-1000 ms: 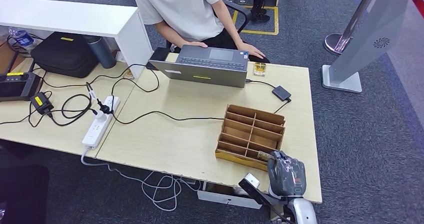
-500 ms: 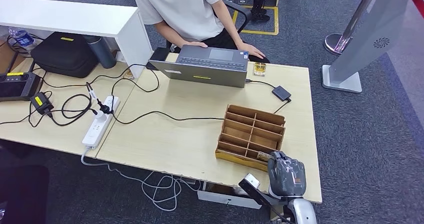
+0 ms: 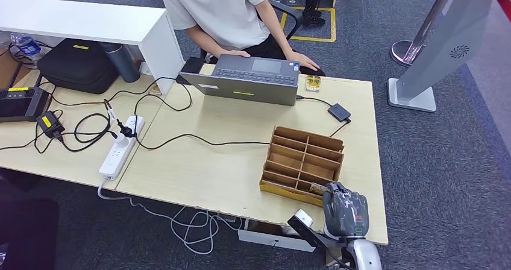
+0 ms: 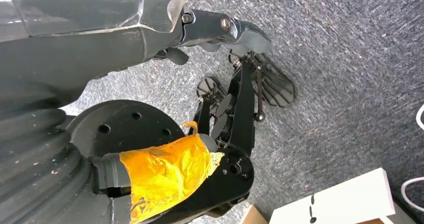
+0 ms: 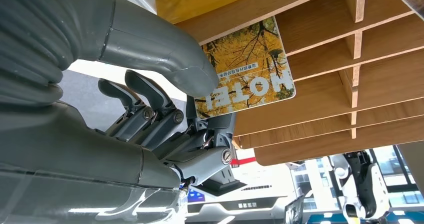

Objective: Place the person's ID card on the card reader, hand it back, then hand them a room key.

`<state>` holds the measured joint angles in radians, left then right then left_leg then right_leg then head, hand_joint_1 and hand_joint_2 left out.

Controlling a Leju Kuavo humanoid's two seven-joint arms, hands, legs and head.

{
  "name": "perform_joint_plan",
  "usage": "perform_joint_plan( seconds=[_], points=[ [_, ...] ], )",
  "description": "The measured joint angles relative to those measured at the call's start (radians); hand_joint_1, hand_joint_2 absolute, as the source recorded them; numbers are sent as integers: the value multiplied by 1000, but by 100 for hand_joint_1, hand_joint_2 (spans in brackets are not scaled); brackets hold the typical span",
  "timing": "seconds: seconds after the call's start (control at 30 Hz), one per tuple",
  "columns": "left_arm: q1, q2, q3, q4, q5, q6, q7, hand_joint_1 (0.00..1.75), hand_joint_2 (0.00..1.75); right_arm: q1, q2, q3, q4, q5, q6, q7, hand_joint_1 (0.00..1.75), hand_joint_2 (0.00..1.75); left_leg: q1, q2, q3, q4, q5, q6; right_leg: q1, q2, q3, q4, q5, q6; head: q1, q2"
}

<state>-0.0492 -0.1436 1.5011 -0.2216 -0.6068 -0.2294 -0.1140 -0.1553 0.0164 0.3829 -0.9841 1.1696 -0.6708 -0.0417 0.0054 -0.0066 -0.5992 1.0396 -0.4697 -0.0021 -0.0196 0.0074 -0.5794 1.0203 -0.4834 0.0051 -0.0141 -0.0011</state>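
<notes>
At the near corner of the wooden organizer (image 3: 302,161) the room key (image 5: 243,79) sits pinched by the right hand (image 3: 344,211), not yet lifted out; judging by this, handing it to the person (image 3: 220,11) remains

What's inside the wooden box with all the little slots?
The wooden box has a yellow hotel card in its near slot, pinched by the right hand. Another card sits in the near left slot; the other slots look empty, though the dividers hide their far corners.
</notes>
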Motion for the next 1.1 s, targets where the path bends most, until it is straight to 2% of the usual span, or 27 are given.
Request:
perform_joint_plan(
  seconds=[0.17,0.37,0.47,0.9,1.1],
  points=[
    [0,1,3,0,6,0,10,0,175,-3,-3,-11,-23,-35,23,-7,175,175,0,0,0,0,0,0,0,0,0,0,0,0,0,0],
    [0,2,9,0,33,-18,2,0,175,-44,-43,-38,-135,-276,191,-89,175,175,0,1,0,0,0,0,0,1,0,0,1,0,0,0],
    [0,2,13,0,43,-21,-3,0,175,-56,-56,-53,-184,-353,234,-115,175,175,0,1,0,0,1,0,0,1,0,0,1,0,0,0],
    [0,1,24,0,57,-23,-7,0,175,-78,-74,-63,-234,-450,265,-152,175,175,0,1,0,0,1,0,0,1,0,0,1,0,0,0],
    [0,1,26,0,54,-23,-6,0,175,-127,-80,-63,-226,-472,273,-146,175,175,0,1,0,0,1,0,0,2,0,0,2,0,0,0]
  ],
)
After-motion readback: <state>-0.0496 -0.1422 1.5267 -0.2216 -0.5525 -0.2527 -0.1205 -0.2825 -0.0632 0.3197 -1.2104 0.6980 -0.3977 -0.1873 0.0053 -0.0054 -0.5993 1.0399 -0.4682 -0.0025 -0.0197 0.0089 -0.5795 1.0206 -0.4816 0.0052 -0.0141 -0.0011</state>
